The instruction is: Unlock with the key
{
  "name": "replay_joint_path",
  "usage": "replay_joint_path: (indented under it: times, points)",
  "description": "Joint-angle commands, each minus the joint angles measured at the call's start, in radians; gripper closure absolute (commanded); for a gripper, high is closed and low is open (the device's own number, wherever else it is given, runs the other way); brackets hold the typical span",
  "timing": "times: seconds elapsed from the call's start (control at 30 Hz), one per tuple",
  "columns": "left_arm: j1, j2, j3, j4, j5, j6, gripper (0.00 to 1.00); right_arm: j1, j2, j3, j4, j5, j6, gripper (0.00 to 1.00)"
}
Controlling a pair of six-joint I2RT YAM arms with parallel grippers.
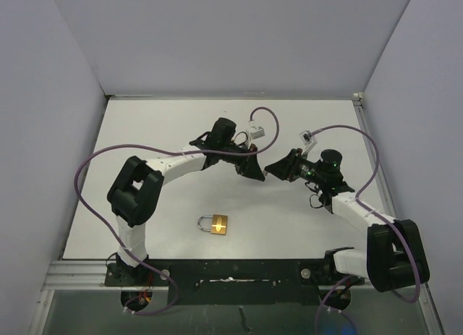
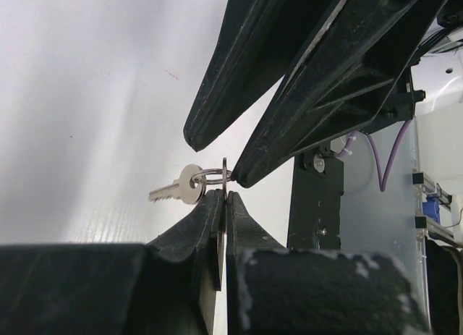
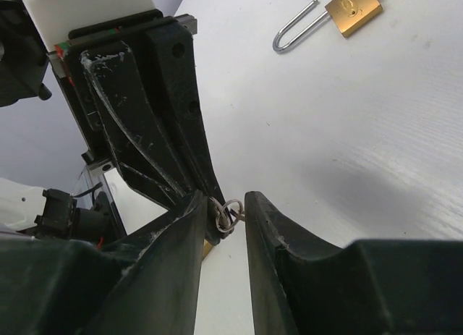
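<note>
A brass padlock [image 1: 219,223] with a steel shackle lies flat on the white table, near the front and apart from both arms; it also shows in the right wrist view, padlock [image 3: 352,11]. Mid-table, my left gripper [image 2: 224,195] is shut on a thin key joined by a split ring [image 2: 211,177] to a small silver key [image 2: 176,189], whose blade points away, above the table. My right gripper [image 3: 223,205] faces it tip to tip, open, with its fingers [image 3: 189,213] on either side of the ring [image 3: 231,213] and a gap still showing. In the top view the left gripper [image 1: 255,173] and right gripper [image 1: 272,168] meet and hide the keys.
Purple cables [image 1: 101,161] loop from both arms over the table. Grey walls [image 1: 43,96] close the left, back and right sides. A metal rail [image 1: 217,271] runs along the near edge by the arm bases.
</note>
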Motion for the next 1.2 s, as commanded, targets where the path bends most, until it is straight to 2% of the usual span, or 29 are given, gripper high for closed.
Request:
replay_joint_path:
  times: [0.0,0.67,0.77,0.97,1.0,1.07,1.13,1.17]
  points:
    - [-0.003,0.009,0.044,0.052,0.031,-0.012,1.00,-0.005,0.004,-0.005,0.106,-0.033,0.017,0.73]
    - [-0.009,0.018,0.059,0.093,0.044,-0.040,1.00,-0.006,0.029,-0.023,0.144,-0.062,0.030,0.78]
    - [-0.011,0.018,0.059,0.103,0.051,-0.044,1.00,-0.006,0.032,-0.025,0.157,-0.064,0.036,0.81]
    - [-0.011,0.020,0.055,0.124,0.051,-0.061,1.00,-0.005,0.041,-0.029,0.179,-0.073,0.047,0.93]
    - [-0.011,0.020,0.055,0.126,0.047,-0.064,0.98,-0.005,0.041,-0.031,0.184,-0.073,0.051,0.96]
    - [-0.012,0.017,0.051,0.130,0.036,-0.067,0.85,-0.005,0.041,-0.031,0.187,-0.072,0.055,0.99]
    - [-0.011,0.013,0.043,0.143,0.030,-0.074,0.76,-0.006,0.042,-0.034,0.191,-0.070,0.061,1.00]
    - [-0.011,0.010,0.038,0.146,0.025,-0.077,0.68,-0.006,0.042,-0.034,0.194,-0.069,0.063,1.00]
